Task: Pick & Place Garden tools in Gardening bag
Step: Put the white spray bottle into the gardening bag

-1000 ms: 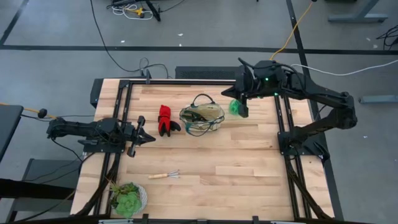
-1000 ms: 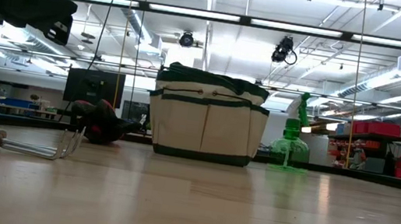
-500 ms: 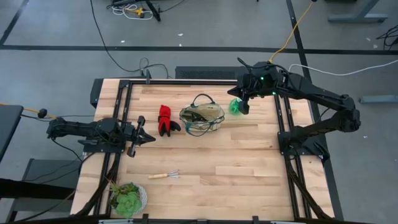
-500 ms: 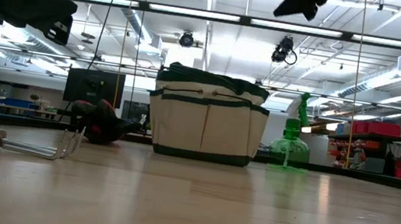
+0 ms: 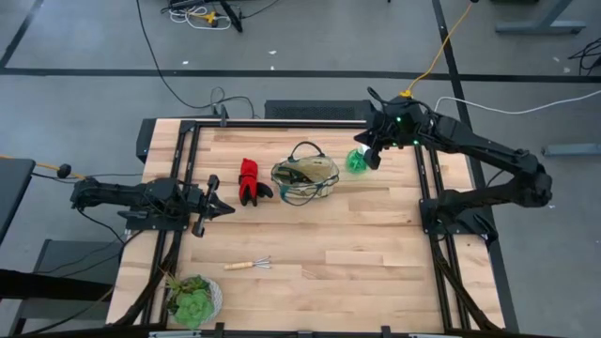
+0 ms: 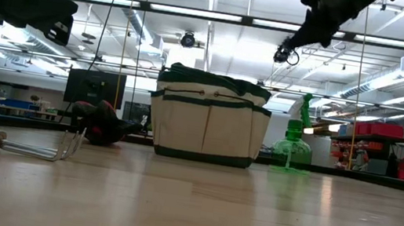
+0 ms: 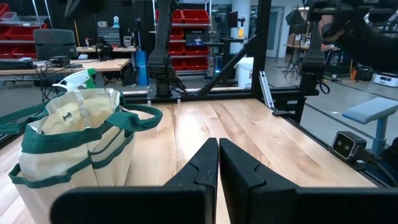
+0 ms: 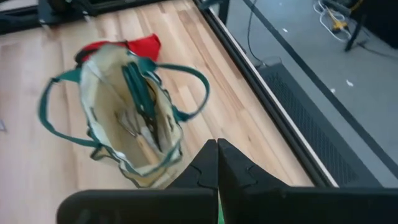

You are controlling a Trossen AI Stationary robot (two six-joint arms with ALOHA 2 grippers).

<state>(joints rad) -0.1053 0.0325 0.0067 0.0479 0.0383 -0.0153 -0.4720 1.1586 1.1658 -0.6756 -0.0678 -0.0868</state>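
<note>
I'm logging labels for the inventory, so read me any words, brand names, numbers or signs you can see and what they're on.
None can be read.
The tan fabric gardening bag with dark green trim shows no print.
The green plastic spray bottle with white nozzle shows no legible label.
The red storage bins on shelves in the room behind are too small to read.

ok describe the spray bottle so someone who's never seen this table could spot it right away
Start at the tan gardening bag with dark green trim, near the middle of the table's far half. The spray bottle stands on the side of the bag away from the red-and-black gloves, under the right claw. It is the only see-through green thing there, with a round body and a white nozzle.
</note>
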